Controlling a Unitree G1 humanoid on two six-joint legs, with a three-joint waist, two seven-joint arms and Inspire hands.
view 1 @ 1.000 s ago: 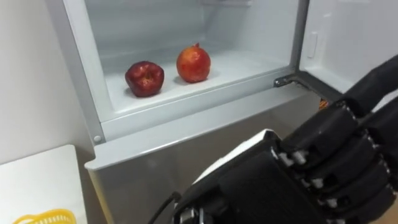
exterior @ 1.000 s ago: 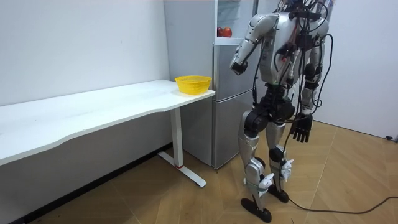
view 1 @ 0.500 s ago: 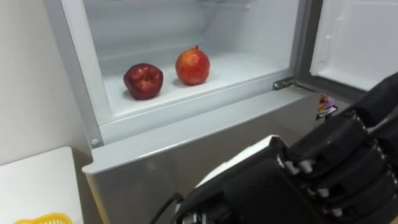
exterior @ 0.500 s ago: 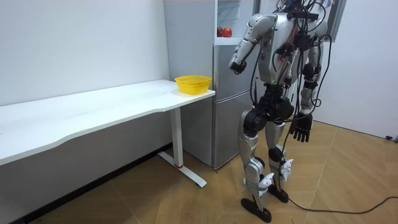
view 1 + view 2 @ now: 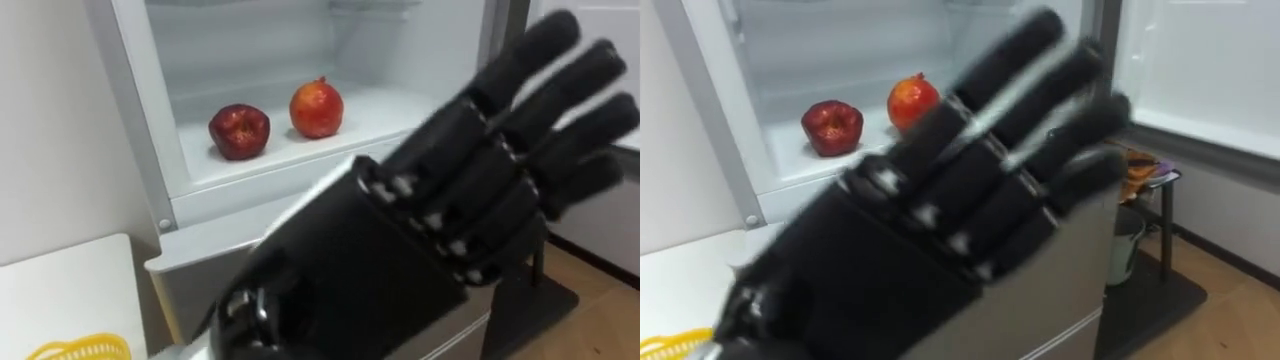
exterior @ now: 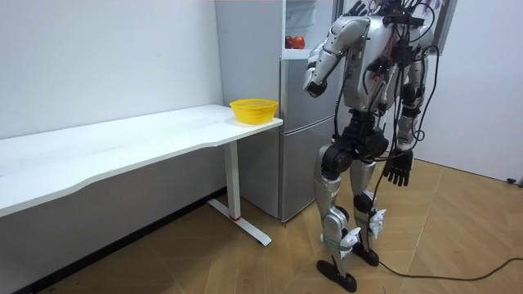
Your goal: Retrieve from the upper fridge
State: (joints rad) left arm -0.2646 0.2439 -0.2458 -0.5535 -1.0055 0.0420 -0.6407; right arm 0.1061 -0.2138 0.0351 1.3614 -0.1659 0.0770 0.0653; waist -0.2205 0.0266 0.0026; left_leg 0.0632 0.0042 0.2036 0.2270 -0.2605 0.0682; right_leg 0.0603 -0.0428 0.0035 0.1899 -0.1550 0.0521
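While the robot stands facing the open white fridge [image 5: 135, 120], its left hand [image 5: 400, 250] is up close in the near view, fingers [image 5: 530, 60] straight, holding nothing. A dark red apple [image 5: 239, 131] and a red pomegranate [image 5: 316, 107] sit on the far upper shelf [image 5: 400, 100], apple on the left. The right hand [image 6: 397, 171] hangs relaxed at its side.

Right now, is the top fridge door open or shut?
Open. The upper fridge compartment shows its inside: an apple and a pomegranate sit on its white shelf, and the door stands out at the right.
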